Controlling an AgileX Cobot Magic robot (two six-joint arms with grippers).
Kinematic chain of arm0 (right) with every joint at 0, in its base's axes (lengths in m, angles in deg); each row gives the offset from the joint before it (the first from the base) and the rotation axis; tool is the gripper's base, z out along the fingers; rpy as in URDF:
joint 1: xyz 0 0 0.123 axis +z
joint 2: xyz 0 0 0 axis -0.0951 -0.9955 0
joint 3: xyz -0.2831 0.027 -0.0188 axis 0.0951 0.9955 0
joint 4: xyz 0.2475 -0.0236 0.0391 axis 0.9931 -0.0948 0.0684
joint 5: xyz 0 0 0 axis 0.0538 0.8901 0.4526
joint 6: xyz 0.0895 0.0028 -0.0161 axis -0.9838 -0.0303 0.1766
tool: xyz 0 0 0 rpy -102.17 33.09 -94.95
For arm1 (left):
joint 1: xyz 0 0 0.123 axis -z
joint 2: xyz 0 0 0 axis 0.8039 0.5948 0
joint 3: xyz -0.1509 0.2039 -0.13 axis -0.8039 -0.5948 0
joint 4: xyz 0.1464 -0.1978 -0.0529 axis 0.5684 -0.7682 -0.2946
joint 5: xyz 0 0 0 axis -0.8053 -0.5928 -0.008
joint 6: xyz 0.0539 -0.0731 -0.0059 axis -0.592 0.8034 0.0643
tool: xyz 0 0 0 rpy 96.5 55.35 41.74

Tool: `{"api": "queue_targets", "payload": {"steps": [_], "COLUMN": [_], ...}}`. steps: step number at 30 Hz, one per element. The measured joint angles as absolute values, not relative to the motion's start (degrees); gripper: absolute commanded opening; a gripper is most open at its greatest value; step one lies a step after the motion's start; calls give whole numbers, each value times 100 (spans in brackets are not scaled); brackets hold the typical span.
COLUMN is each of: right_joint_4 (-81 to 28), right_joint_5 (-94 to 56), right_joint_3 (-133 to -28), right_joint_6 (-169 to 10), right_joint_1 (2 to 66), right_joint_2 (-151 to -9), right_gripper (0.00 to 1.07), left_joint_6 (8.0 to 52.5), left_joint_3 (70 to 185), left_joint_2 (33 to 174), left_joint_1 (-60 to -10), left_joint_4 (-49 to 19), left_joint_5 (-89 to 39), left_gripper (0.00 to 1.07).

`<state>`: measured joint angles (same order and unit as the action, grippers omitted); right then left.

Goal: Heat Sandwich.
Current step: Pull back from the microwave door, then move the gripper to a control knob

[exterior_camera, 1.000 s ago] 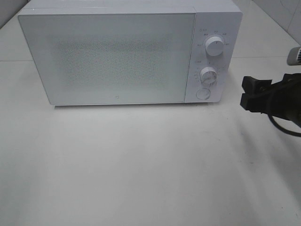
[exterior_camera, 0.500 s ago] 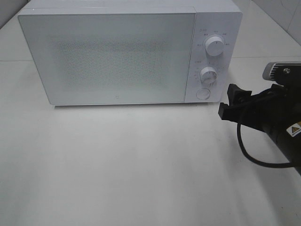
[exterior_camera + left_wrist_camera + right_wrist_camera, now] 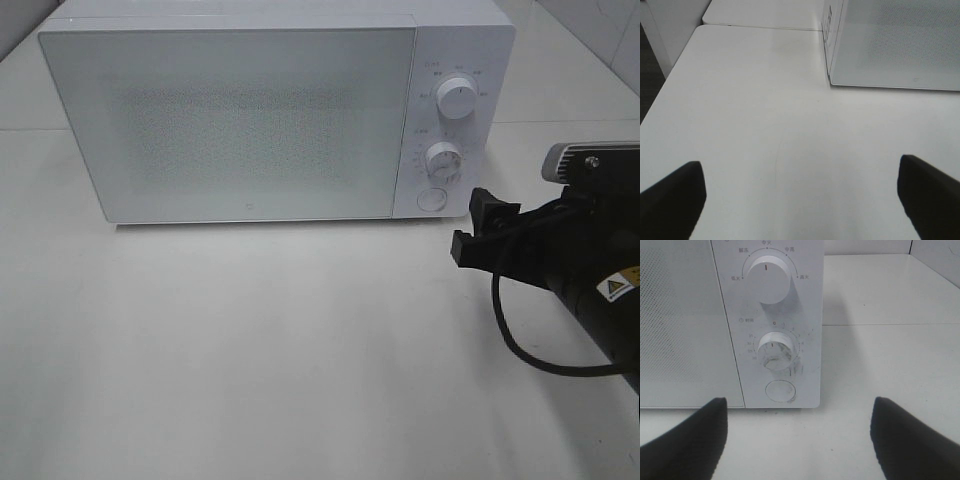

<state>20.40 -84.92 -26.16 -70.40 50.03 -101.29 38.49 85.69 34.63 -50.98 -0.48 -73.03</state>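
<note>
The sandwich and its plate are out of view. A white microwave (image 3: pixel 240 120) stands at the back of the table with its door shut; it also shows in the left wrist view (image 3: pixel 890 45). My right gripper (image 3: pixel 472 225) is open and empty, just right of the microwave's lower front corner, apart from it. In the right wrist view the right gripper (image 3: pixel 800 402) faces the control panel: the upper knob (image 3: pixel 769 281), the lower timer knob (image 3: pixel 776 351) and the round button (image 3: pixel 780 391). My left gripper (image 3: pixel 800 162) is open and empty over the bare table left of the microwave.
The white table (image 3: pixel 280 350) spreads out in front of the microwave. Its left edge (image 3: pixel 660 100) shows in the left wrist view. A black cable (image 3: pixel 520 355) loops under the right arm. A tiled wall (image 3: pixel 600 30) stands at the back right.
My right arm has moved left and slightly toward the camera, bringing the open gripper close to the microwave's lower right corner. The microwave has not moved.
</note>
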Motion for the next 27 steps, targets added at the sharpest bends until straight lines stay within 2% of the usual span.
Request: {"api": "queue_targets", "payload": {"steps": [10,27], "right_joint_4": [2023,969], "right_joint_5": [-8497,-8492], "right_joint_3": [-2863,-4180], "right_joint_6": [-7149,-7155], "right_joint_1": [4986,4098], "right_joint_2": [-10822,-11802], "right_gripper": [76,76], "left_joint_6": [3849,3849], "left_joint_3": [8569,8569], "left_joint_2": [3463,3463], "left_joint_1": [-5098,-5098], "left_joint_4": [-48,-48], "left_joint_5": [-7303,-7303], "left_gripper": [98,98]}}
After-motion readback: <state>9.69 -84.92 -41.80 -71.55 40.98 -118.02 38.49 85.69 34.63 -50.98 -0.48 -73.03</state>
